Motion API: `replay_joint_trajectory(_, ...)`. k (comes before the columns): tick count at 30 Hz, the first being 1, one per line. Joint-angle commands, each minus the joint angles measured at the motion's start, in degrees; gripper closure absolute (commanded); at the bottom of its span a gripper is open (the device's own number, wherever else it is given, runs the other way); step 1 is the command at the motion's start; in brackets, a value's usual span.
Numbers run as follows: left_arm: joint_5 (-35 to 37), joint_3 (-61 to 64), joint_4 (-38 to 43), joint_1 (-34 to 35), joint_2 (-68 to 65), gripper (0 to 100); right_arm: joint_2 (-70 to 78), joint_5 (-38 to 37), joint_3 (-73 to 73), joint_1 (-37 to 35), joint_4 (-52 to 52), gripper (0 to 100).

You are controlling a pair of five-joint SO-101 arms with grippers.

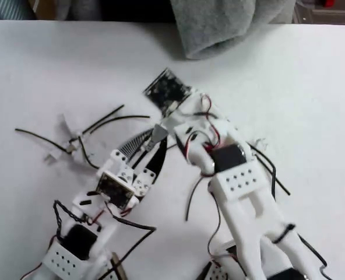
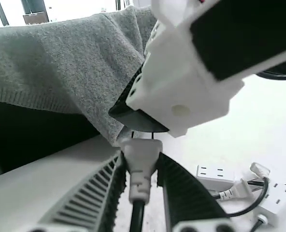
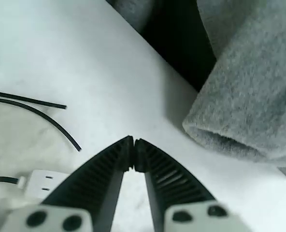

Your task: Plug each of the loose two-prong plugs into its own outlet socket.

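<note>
My left gripper (image 2: 141, 169) is shut on a white two-prong plug (image 2: 142, 152) whose black cable runs back between the fingers. In the high view this gripper (image 1: 156, 139) sits mid-table, held just under the right arm's wrist (image 1: 190, 119). That arm's white body (image 2: 181, 87) hangs close above the plug. White outlet blocks (image 2: 214, 175) (image 2: 278, 198) lie on the table beyond, with another white plug (image 2: 230, 193) on a black cable between them. My right gripper (image 3: 133, 153) is shut with nothing in it, above bare table. An outlet block (image 3: 44, 182) lies off to one side of it.
A grey knitted cloth (image 1: 219, 23) hangs over the table's far edge, ahead and to the left of my left gripper, ahead and to the right of my right one. Loose black cables (image 1: 108, 119) and faint white outlet pieces (image 1: 64, 146) lie at the left of the table. The two arms are crowded together in the middle.
</note>
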State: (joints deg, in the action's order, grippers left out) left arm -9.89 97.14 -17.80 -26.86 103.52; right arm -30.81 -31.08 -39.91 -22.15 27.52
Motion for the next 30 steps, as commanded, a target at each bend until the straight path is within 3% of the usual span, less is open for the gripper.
replay_joint_trajectory(1, 0.5, -0.2, 1.2, 0.5, 1.0, 98, 6.7, -0.3, 0.8, 3.8, -3.2, 97.9)
replay_joint_trajectory(10, 0.5, -0.2, 1.2, 0.7, 1.0, 98, 12.6, -0.3, 6.2, 13.1, -2.6, 97.9)
replay_joint_trajectory(16, 0.5, -0.5, -2.3, 0.7, 0.9, 98, 7.8, 0.4, 5.7, 20.5, 8.6, 97.9)
replay_joint_trajectory(23, 0.5, -9.1, -12.7, 4.4, 0.7, 98, 7.3, 15.4, 4.3, 31.4, 21.5, 97.9)
replay_joint_trajectory(30, 0.5, -16.9, -20.4, 8.5, 0.6, 98, 7.3, 16.5, -10.9, 37.7, 13.4, 97.8)
